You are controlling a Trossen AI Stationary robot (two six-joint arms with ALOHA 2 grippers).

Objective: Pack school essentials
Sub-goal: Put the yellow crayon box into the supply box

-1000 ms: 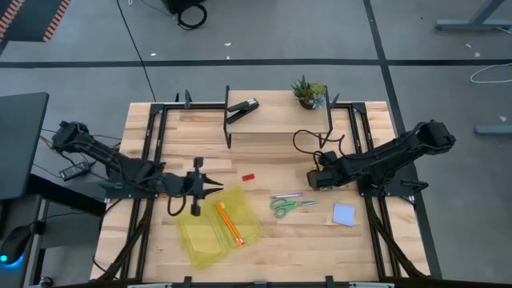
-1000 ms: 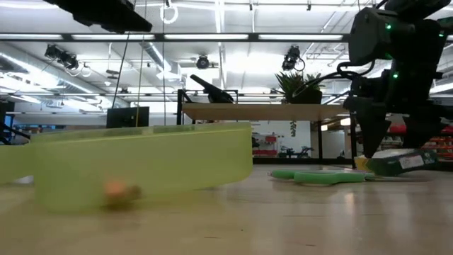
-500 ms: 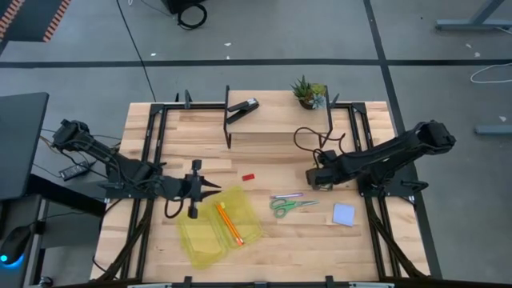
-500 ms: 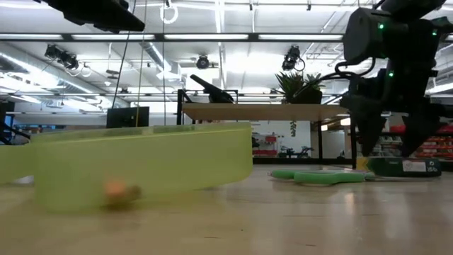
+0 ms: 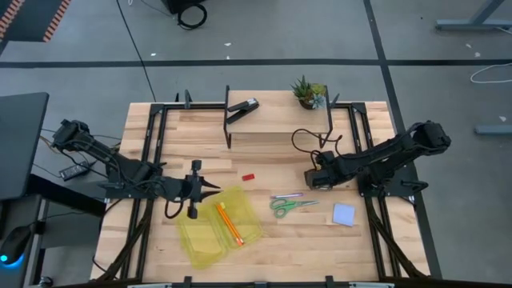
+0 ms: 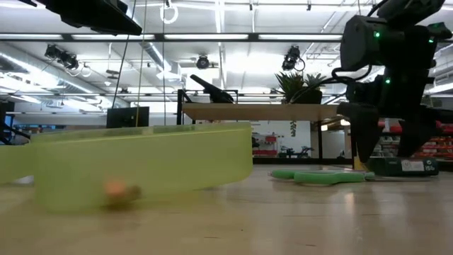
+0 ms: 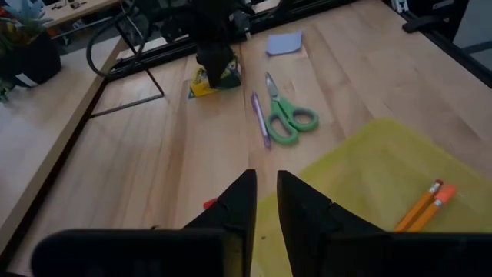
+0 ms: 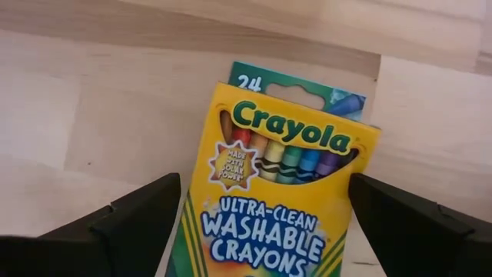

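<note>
Right gripper (image 8: 261, 223) stands over the crayon box (image 8: 273, 192), fingers spread wide to either side of it, not closed on it. The box lies flat on the table (image 5: 264, 252). Taking the box as reference: scissors (image 5: 290, 206) and purple pen (image 5: 286, 195) lie near it toward the yellow pouch (image 5: 210, 232); the blue notepad (image 5: 343, 214) is near; the red eraser (image 5: 248, 176) lies well apart. Orange pencils (image 5: 230, 223) rest on the pouch. Left gripper (image 7: 261, 204) is at the pouch's edge, fingers nearly together, holding nothing.

2 black jointed arms (image 5: 376, 164), black cables, green LEDs.
</note>
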